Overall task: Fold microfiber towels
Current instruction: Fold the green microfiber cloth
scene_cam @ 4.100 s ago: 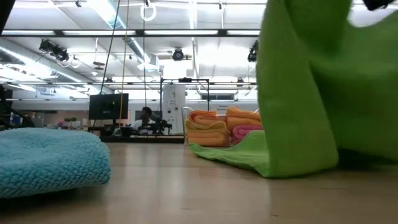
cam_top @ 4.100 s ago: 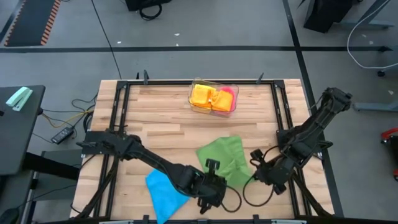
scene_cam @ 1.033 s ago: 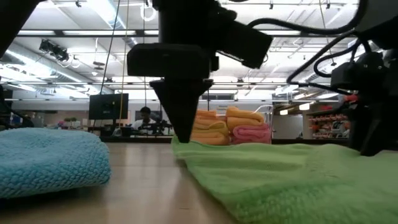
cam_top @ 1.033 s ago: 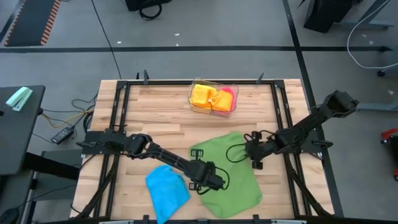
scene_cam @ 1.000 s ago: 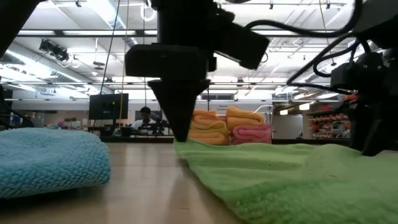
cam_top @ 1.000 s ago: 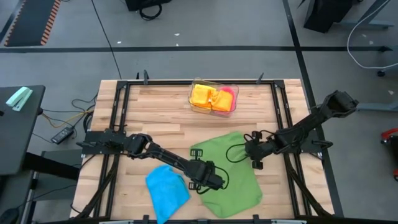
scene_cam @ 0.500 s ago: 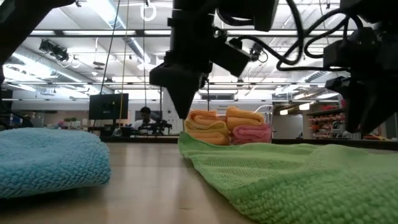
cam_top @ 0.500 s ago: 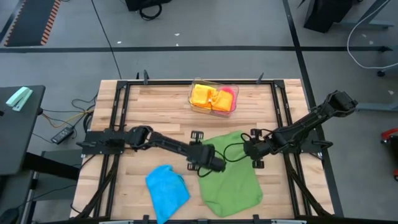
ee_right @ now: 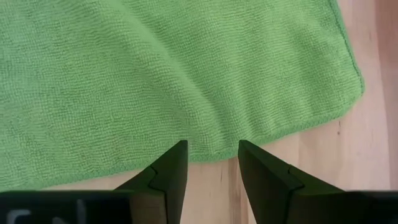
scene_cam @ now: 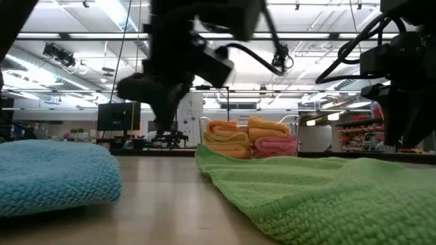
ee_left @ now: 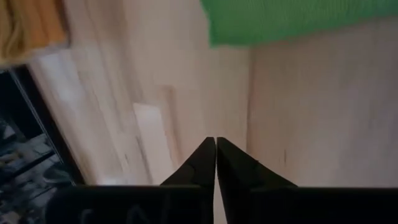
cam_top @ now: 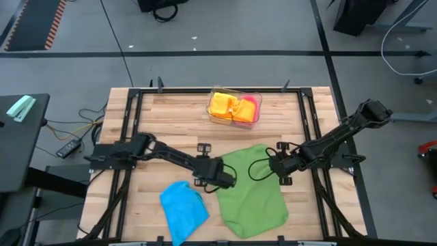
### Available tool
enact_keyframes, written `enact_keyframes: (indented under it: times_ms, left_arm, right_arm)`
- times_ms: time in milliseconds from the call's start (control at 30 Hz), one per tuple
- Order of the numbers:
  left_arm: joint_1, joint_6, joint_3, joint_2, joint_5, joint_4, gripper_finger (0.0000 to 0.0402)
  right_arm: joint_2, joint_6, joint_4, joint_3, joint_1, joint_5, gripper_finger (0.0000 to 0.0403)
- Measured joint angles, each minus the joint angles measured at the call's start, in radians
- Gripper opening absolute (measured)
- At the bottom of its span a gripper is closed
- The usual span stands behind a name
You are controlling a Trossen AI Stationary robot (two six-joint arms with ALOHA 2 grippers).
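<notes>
My left arm reaches low across the table from its left side, and I see the left gripper [cam_top: 220,175] just off the left edge of the green towel [cam_top: 251,189], over bare wood, with its two fingers pressed tip to tip and nothing between them. In my left wrist view those fingers [ee_left: 214,163] meet in a point above the wooden table [ee_left: 311,112], the green cloth lying a little ahead of them. My right arm comes in from the right side, bent low, and the right gripper [cam_top: 276,162] sits at the towel's right edge near its far corner. Its fingers [ee_right: 171,168] stand apart over the hem and grip nothing that I can see. The green towel lies spread flat on the near middle of the table, slightly rumpled, one rounded corner showing. A blue towel [cam_top: 183,207] lies bunched to its left. Folded orange and pink towels fill the clear tray [cam_top: 234,108] at the far edge
</notes>
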Motion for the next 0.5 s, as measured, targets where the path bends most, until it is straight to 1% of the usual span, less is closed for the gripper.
enact_keyframes:
  times_ms: [100,200,333,400,500]
  left_arm:
    - [-0.011,-0.034,-0.137,-0.113,-0.003,0.126,0.0025]
    - [-0.016,-0.059,-0.268,-0.233,-0.003,0.297,0.0016]
    - [-0.012,-0.129,-0.416,-0.374,-0.002,0.519,0.0009]
    - [0.002,-0.168,-0.477,-0.418,0.009,0.593,0.0018]
    - [0.028,-0.21,-0.556,-0.46,0.05,0.683,0.0056]
  right_arm:
    - [0.0,-0.015,0.004,0.0,-0.004,0.0,0.0151]
    - [0.0,-0.023,0.013,0.0,-0.014,0.004,0.0151]
    - [0.0,-0.044,0.03,0.001,-0.026,0.009,0.0151]
    - [0.0,-0.051,0.033,0.001,-0.029,0.011,0.0151]
    - [0.0,-0.059,0.035,0.001,-0.029,0.012,0.0151]
